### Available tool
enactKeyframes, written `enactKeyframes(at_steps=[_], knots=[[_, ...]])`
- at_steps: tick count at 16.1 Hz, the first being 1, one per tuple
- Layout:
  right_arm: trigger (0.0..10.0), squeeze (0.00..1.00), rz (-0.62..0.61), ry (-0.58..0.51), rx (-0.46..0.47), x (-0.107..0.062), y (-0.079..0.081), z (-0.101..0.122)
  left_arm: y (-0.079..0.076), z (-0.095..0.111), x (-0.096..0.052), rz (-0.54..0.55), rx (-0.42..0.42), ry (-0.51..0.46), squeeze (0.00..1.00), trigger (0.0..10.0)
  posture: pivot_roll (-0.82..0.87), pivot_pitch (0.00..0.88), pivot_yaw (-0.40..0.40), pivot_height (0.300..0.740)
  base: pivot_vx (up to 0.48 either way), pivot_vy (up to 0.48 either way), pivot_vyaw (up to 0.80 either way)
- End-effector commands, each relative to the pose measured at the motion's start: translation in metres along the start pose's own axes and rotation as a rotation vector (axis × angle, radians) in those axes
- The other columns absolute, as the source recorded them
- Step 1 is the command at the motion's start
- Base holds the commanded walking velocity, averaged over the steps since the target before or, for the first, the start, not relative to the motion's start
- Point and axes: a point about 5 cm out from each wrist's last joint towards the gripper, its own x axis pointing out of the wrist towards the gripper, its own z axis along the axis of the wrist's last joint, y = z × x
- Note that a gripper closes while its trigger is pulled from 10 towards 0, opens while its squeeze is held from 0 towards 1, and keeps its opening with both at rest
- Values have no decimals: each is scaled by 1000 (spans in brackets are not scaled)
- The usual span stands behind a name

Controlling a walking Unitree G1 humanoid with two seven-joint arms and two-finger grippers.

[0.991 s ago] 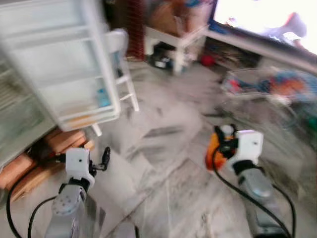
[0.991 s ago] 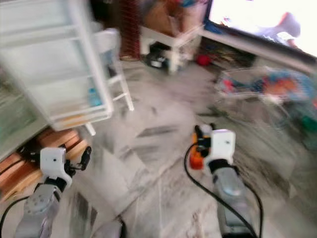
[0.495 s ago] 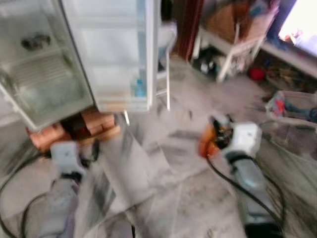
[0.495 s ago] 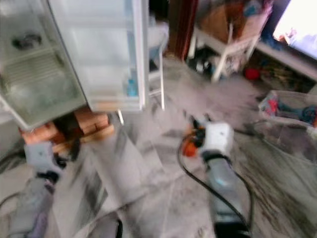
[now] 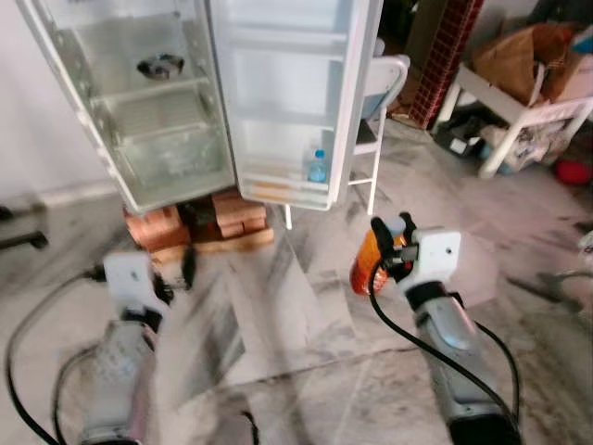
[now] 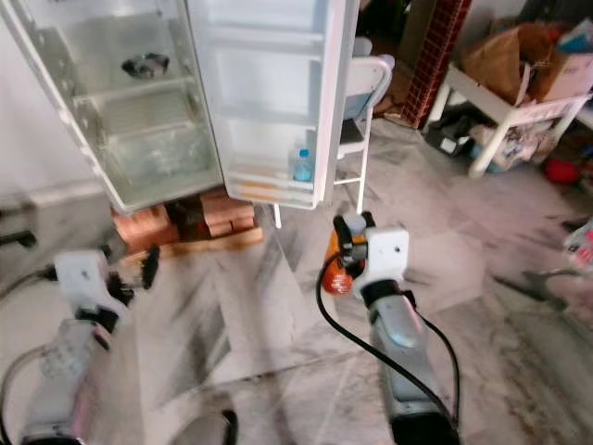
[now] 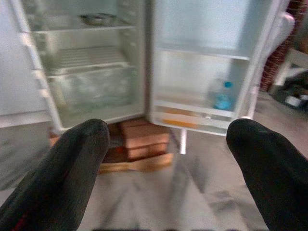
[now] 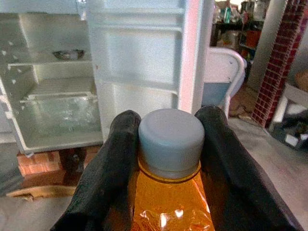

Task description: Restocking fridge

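While standing open ahead on the grey marble floor [image 5: 306, 306], white fridge [image 5: 139, 111] propped on a stack of red bricks [image 5: 199, 222] and a wooden board [image 5: 218, 246]. Door [image 5: 292, 93] swung wide toward the right, with a small clear water bottle with a blue cap [image 5: 317, 167] upright in the lowest door shelf. Inside the cabinet, a small dark metal bowl [image 5: 160, 66] on an upper glass shelf, a frosted clear drawer [image 5: 171, 153] below it. White chair [image 5: 375, 102] just behind the door's far edge.

Right gripper [image 8: 166, 144] raised in front of the fridge door, fingers [image 8: 113, 168] clamped on either side of the neck of an orange plastic bottle with a grey screw cap [image 8: 171, 142]; bottle held in the air, well short of the fridge, cap pointing up.

Left gripper [image 7: 168, 163] low at the left, aimed at the bricks and the open cabinet, fingers [image 7: 72, 168] spread wide with nothing between them.

Further right along the wall, a red brick pillar [image 5: 449, 51] and a white low table [image 5: 519, 102] carrying brown paper bags [image 5: 523, 51]. Black cables [image 5: 408, 338] trailing from both silver arms.
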Motion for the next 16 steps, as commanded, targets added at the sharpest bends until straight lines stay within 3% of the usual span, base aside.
enactKeyframes(at_steps=[1, 9, 16], knots=[[10000, 0, -15, -24, -3, 1, -6, 5, -4, 1, 0, -21, 5, -3, 0, 10000, 76, 75, -46, 740, 0, 0, 0], [10000, 0, 59, -53, 7, 6, 2, 10, -3, 4, 7, -46, 33, -6, 0, 10000, 70, 66, -38, 740, 370, 225, 0], [10000, 0, 80, -53, -7, 7, 3, 9, -13, 2, 12, -75, 34, -5, 0, 10000, 67, 59, -38, 740, 407, 253, 0]])
